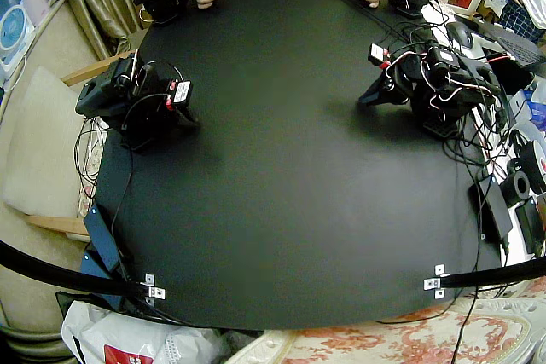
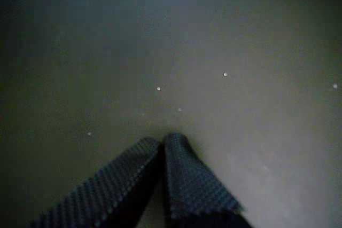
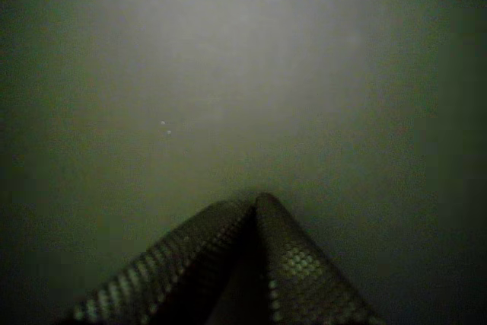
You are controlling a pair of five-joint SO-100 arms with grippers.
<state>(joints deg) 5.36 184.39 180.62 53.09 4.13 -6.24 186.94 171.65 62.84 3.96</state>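
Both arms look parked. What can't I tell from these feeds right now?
- Which arm each wrist view rides on: both show only shut fingertips over bare table.
- White specks, a wrist view: too small to identify.
- Right gripper, fixed view: black against black table, jaws indistinct.

jaws: two dark textured fingers point(image 3: 297, 272), tips pressed together, rising from the bottom edge | desk point(image 3: 228, 51): dark matte surface, dimly lit | specks point(image 3: 165, 127): two pale dots on desk, well apart from tips
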